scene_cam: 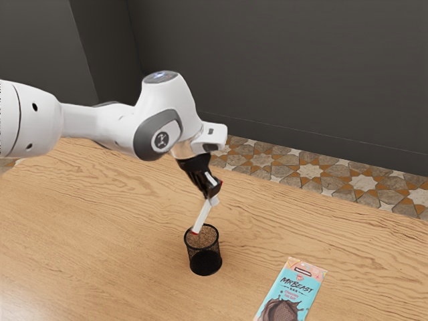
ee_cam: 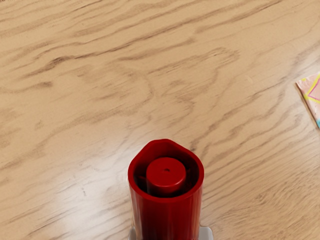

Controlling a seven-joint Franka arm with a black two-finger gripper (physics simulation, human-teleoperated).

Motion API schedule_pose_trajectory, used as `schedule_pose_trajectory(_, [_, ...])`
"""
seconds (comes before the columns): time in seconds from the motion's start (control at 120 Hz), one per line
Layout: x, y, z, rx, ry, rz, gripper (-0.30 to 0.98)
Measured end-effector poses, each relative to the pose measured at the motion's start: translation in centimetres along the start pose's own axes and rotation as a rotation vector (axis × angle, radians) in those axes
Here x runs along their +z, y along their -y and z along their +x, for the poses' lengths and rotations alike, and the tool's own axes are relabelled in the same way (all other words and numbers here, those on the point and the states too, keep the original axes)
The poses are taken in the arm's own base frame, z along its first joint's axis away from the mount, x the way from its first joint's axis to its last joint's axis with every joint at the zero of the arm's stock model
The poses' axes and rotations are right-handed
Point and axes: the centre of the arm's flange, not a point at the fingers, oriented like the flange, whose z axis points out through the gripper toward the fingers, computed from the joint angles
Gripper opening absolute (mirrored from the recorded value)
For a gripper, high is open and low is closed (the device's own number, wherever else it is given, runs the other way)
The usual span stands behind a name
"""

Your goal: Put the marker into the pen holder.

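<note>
In the exterior view my gripper (scene_cam: pixel 212 195) points down and is shut on the marker, above the pen holder. The marker (scene_cam: pixel 202 215), white with a red lower tip, hangs at a slant. Its tip overlaps the back part of the rim of the black mesh pen holder (scene_cam: pixel 204 259); whether it is below the rim I cannot tell. In the wrist view the marker's hollow red end (ee_cam: pixel 166 212) stands between the grey fingertips of my gripper (ee_cam: pixel 169 234), which show on both sides of it.
A blue and pink chocolate bar (scene_cam: pixel 291 291) lies flat on the wooden table (scene_cam: pixel 114 227), toward the exterior view's right and nearer its camera than the pen holder. In the wrist view a corner of the bar (ee_cam: pixel 313 95) appears. A dark wall stands beyond the table.
</note>
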Motion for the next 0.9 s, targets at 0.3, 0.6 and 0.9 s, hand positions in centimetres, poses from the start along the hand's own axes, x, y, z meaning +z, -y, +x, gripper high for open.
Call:
schedule_pose_trajectory(0.3, [3.3, 0.1, -0.6, -0.040, 0.020, 0.008, -0.10])
schedule_pose_trajectory(0.6, [4.8, 0.0, -2.0, -0.074, 0.034, -0.004, 0.10])
schedule_pose_trajectory(0.9, [-14.0, 8.2, 0.4, -0.127, -0.140, 0.055, 0.52])
